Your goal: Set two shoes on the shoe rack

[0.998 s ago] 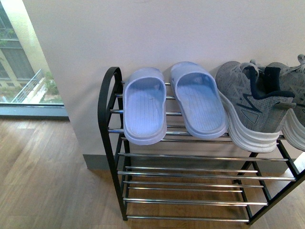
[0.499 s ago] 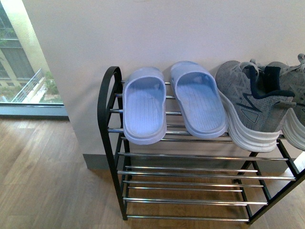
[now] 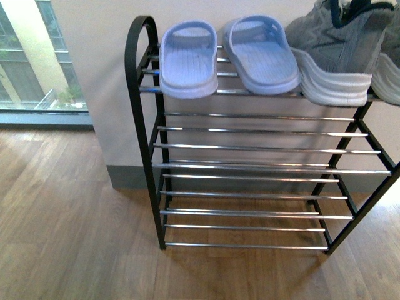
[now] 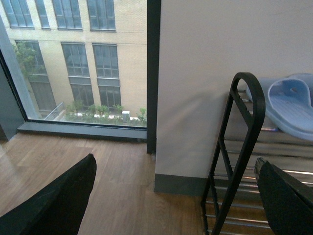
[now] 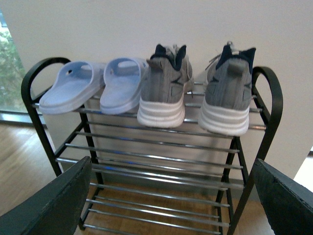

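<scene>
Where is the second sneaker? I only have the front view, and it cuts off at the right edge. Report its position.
Observer: The right wrist view shows the second sneaker whole. It sits on the top tier of the shoe rack, heel towards that camera, beside the first sneaker with a gap between them.
Operator: Now confirm both grippers are empty.
Observer: The right gripper is open with nothing between its fingers. The left gripper is open and empty too, seen in its own wrist view.
</scene>
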`<state>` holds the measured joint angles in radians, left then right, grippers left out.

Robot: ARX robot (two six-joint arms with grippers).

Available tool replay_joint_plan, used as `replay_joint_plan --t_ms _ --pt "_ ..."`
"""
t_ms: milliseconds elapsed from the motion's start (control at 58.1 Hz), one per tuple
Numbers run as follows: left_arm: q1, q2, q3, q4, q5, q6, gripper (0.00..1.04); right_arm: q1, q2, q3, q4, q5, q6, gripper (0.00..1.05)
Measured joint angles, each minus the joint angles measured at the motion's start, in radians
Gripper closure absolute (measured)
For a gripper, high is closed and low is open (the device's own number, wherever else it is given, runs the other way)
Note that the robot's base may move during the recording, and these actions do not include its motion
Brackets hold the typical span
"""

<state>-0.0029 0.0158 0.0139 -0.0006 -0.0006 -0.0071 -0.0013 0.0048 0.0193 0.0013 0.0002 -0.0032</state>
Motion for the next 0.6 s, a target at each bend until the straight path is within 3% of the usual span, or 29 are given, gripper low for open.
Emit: replay_joint_plan --t_ms 602 --pt "0.0 0.0 0.0 0.0 0.0 0.0 0.09 0.0 0.0 0.0 0.0 0.0 0.0 0.09"
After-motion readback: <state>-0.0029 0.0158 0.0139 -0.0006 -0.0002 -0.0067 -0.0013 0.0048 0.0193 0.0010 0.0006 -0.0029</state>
